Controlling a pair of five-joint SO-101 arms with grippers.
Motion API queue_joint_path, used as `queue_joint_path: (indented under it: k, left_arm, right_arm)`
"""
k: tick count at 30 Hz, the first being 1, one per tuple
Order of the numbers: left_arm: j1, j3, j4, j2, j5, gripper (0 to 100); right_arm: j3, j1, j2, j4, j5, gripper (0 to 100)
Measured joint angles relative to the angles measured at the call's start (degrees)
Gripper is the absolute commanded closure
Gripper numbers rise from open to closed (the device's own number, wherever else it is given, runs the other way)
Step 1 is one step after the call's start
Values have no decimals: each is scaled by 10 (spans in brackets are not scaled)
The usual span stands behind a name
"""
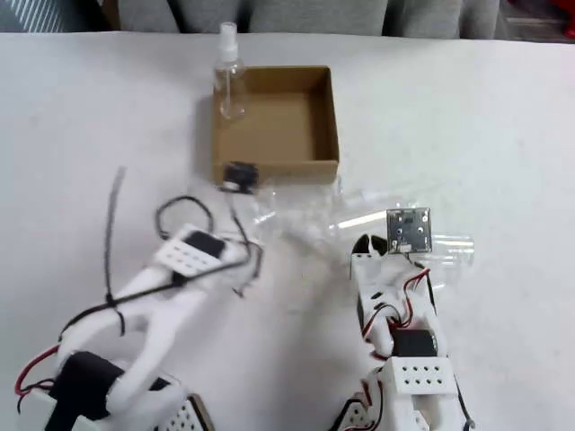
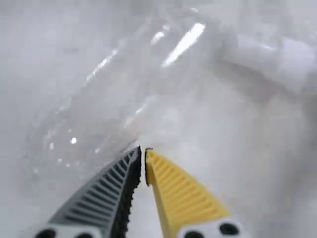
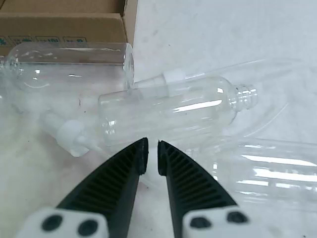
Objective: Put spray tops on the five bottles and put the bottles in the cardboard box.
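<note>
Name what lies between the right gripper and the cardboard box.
Clear bottles on their sides and loose white spray tops, seen in the right wrist view.

We find the box (image 1: 275,169) open from above, one capped bottle (image 1: 231,81) standing at its far left corner. Loose bottles (image 1: 359,215) crowd its near wall. The table (image 1: 503,135) to the right allows passage.
</note>
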Motion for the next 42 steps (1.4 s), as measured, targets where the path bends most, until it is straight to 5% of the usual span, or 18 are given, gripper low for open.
queue_joint_path:
  k: [14, 23, 27, 30, 34, 42]
  left_arm:
    - [-245, 0, 0, -61, 7, 979]
    - [-118, 0, 142, -297, 59, 973]
    - [-66, 49, 174, -414, 59, 865]
    - [-63, 94, 174, -463, 46, 842]
    - [-63, 115, 174, -485, 41, 978]
    - [-125, 116, 141, -457, 52, 875]
  right_arm:
    - [0, 0, 0, 0, 0, 982]
    - [0, 0, 0, 0, 0, 982]
    - [0, 0, 0, 0, 0, 982]
    - [0, 0, 0, 0, 0, 982]
    - [0, 0, 0, 0, 0, 982]
    - [0, 0, 0, 0, 0, 982]
